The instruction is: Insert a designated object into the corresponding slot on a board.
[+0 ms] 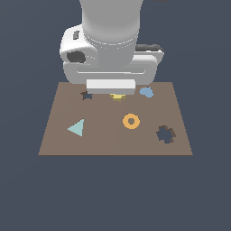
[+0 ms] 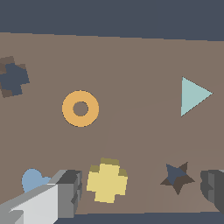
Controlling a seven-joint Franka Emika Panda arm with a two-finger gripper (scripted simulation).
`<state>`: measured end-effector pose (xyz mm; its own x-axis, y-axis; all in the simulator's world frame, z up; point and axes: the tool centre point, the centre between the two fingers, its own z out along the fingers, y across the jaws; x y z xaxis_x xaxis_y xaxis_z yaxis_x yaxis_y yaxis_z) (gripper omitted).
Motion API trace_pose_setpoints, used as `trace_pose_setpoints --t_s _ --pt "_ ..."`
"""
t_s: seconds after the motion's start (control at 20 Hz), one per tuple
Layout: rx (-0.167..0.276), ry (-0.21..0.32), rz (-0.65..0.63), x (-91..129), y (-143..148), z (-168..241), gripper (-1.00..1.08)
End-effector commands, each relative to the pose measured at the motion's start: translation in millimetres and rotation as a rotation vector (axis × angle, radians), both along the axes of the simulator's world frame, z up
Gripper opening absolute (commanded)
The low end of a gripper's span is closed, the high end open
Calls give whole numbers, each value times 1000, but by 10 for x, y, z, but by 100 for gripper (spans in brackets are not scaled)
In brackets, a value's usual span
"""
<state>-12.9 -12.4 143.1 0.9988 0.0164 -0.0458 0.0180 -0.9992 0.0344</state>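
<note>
The designated object (image 2: 107, 180) is a pale-yellow cross-shaped piece lying on the brown board (image 2: 140, 61) near its far edge. In the exterior view only a sliver of the object (image 1: 117, 96) shows under the arm's hand. My gripper (image 2: 141, 188) is open, its fingers wide apart on either side of the piece. One finger (image 2: 68, 192) stands close beside it and the other finger (image 2: 214, 187) is far off past the star hole. The slot (image 1: 165, 134), a dark cross-shaped cut-out, sits at the board's near corner on the exterior view's right, also seen in the wrist view (image 2: 13, 78).
An orange ring (image 1: 131, 121) lies mid-board between object and slot. A light-blue blob (image 1: 146, 92) lies next to the object. A dark star-shaped hole (image 1: 86, 95) is on its other side. A pale teal triangle (image 1: 77, 128) lies toward the exterior view's left.
</note>
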Motion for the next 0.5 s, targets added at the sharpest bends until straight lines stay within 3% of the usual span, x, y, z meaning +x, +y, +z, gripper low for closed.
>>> trace_pose_setpoints --t_s 0.0,0.45 --pt "0 0 0 0 0 0 100" --pt "5 -7 -24 -114 22 -134 100"
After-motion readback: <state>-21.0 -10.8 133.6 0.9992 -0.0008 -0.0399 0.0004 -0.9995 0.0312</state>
